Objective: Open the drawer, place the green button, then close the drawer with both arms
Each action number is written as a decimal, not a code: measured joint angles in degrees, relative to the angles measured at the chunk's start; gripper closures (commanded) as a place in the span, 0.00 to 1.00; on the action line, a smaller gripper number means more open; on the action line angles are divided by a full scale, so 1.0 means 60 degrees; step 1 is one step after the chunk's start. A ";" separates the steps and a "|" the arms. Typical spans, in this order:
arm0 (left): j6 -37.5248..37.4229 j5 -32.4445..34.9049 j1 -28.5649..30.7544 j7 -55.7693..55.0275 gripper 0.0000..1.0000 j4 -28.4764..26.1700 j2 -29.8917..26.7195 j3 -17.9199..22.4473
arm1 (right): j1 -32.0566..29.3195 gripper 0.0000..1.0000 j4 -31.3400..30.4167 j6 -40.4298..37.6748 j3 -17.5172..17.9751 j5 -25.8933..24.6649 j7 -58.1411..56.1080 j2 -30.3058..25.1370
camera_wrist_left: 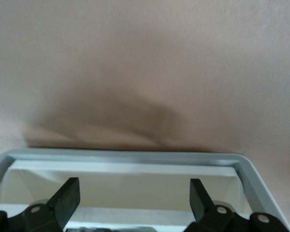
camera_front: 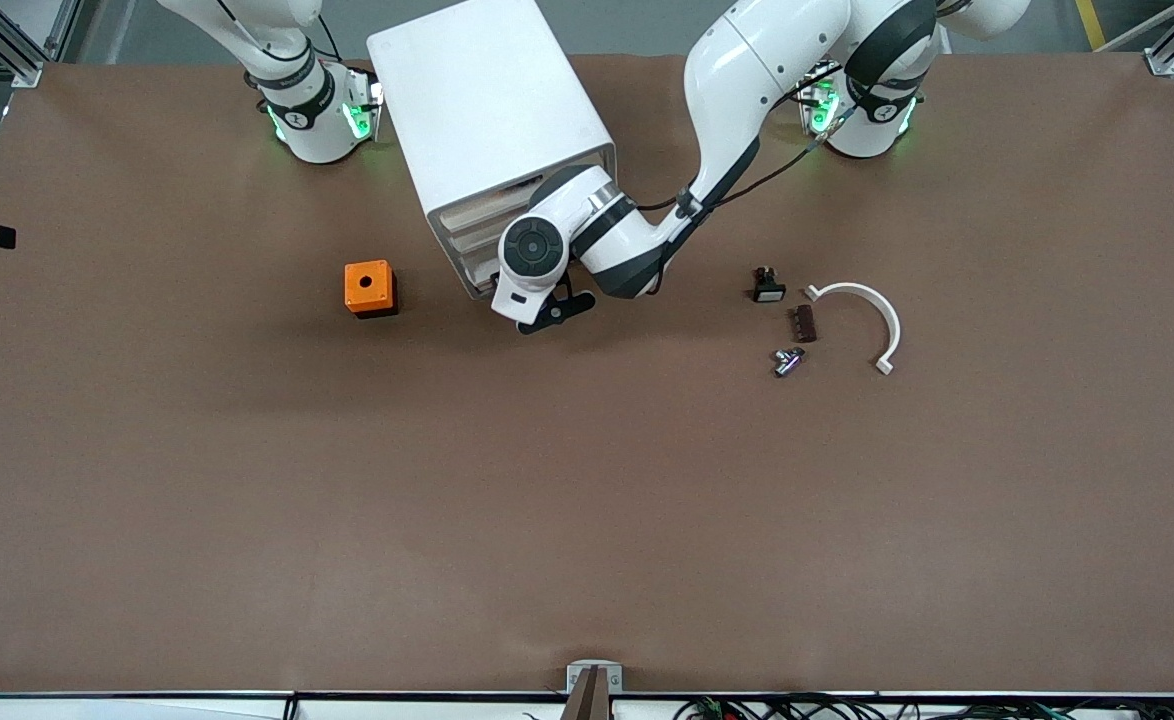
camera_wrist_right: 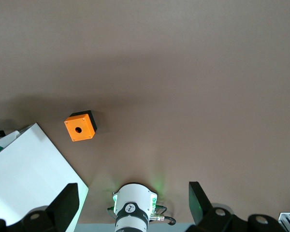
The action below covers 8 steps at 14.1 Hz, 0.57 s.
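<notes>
Even overhead light leaves the tabletop (camera_front: 247, 480) evenly bright; soft shadows pool beside the cabinet (camera_front: 487, 110) (the left wrist view is washed-out, hazy and blurred).

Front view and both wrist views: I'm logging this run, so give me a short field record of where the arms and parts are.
cabinet: white cabinet on the table between the two arm bases
left gripper: open, at the cabinet's drawer fronts, holding nothing
drawer: a white tray rim shows just ahead of the left gripper's fingers
right gripper: open, raised high over the table, moving
orange box: beside the cabinet, toward the right arm's end
small parts: black switch and curved white piece toward the left arm's end
</notes>
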 measured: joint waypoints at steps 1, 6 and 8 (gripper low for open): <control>0.0000 -0.0227 0.0002 0.0000 0.00 -0.0014 0.0000 0.0000 | 0.0108 0.00 0.0001 0.0002 0.0022 -0.0001 -0.0001 -0.0124; -0.0112 -0.0771 0.0012 0.0001 0.00 -0.0039 0.0000 -0.0005 | 0.0795 0.00 -0.0347 0.0617 0.0041 -0.0194 0.0003 -0.0545; -0.0117 -0.0784 0.0017 0.0001 0.00 -0.0039 0.0000 -0.0005 | 0.0806 0.00 -0.1195 0.1408 0.0028 -0.0197 0.0003 -0.1045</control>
